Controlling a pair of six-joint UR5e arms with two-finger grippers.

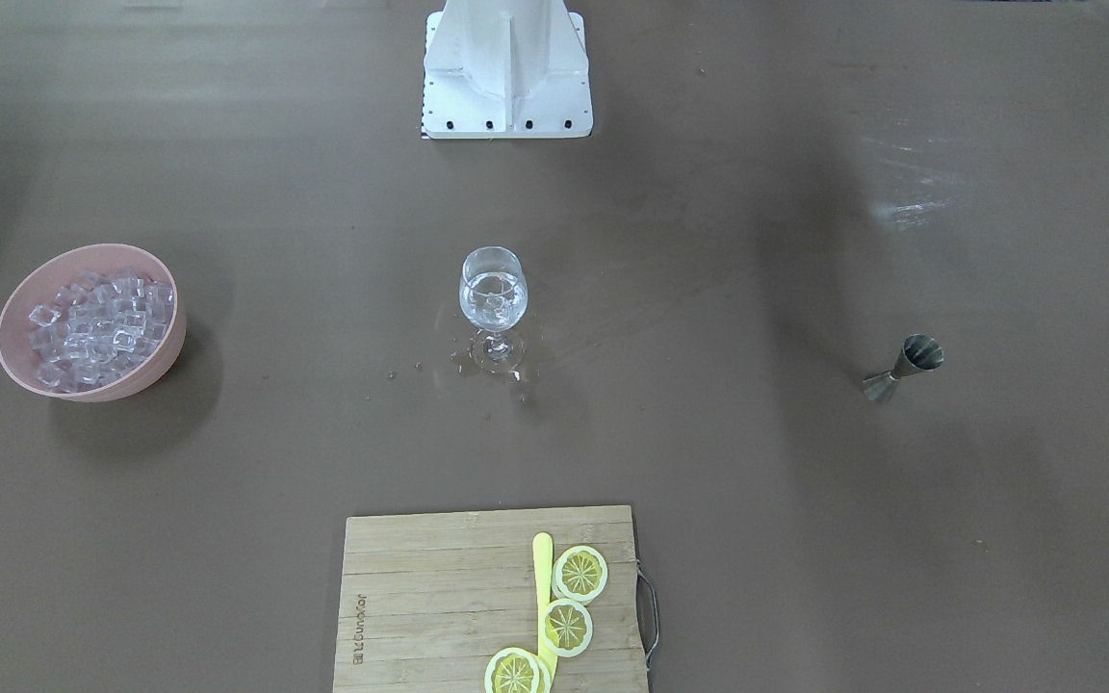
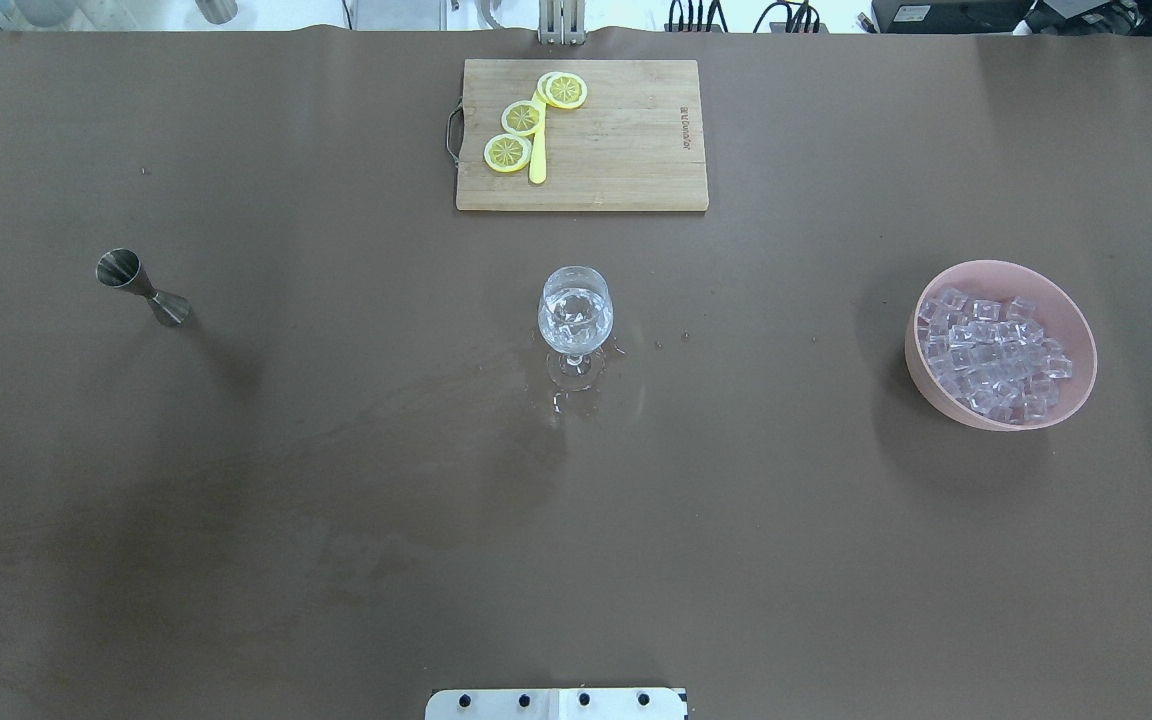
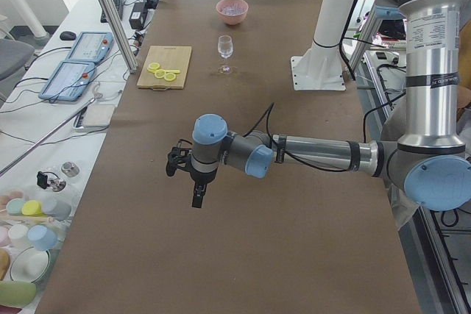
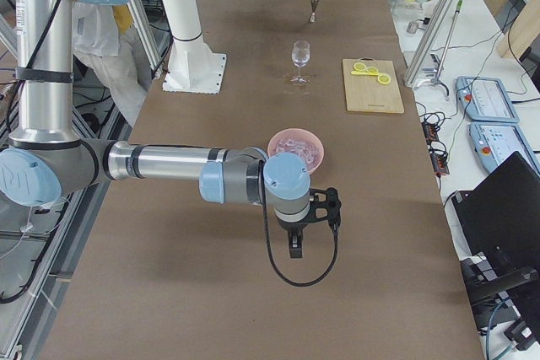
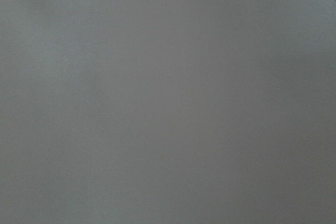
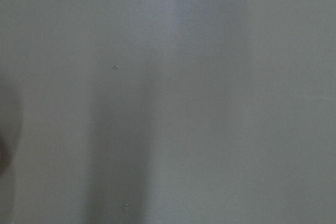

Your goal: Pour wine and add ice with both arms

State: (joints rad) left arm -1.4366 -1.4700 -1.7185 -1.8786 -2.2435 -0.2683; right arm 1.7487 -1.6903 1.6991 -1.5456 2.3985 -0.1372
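Observation:
A wine glass (image 1: 493, 298) stands at the table's middle and holds clear wine with a few ice cubes in it; it also shows in the overhead view (image 2: 575, 315). A pink bowl (image 1: 167, 327) full of ice cubes (image 1: 97, 322) stands toward my right side (image 2: 1081, 375). My left gripper (image 3: 197, 202) hangs over bare table far from the glass, seen only in the left side view; I cannot tell whether it is open or shut. My right gripper (image 4: 294, 250) hangs just in front of the bowl (image 4: 280, 137), seen only in the right side view; cannot tell.
A steel jigger (image 1: 906, 368) stands on my left side (image 2: 141, 287). A wooden cutting board (image 2: 626, 150) with lemon slices (image 2: 521, 118) and a yellow knife lies at the far edge. Drops of liquid lie around the glass's foot (image 1: 463, 364). The white pedestal (image 1: 506, 67) stands at my base. Both wrist views show only bare table.

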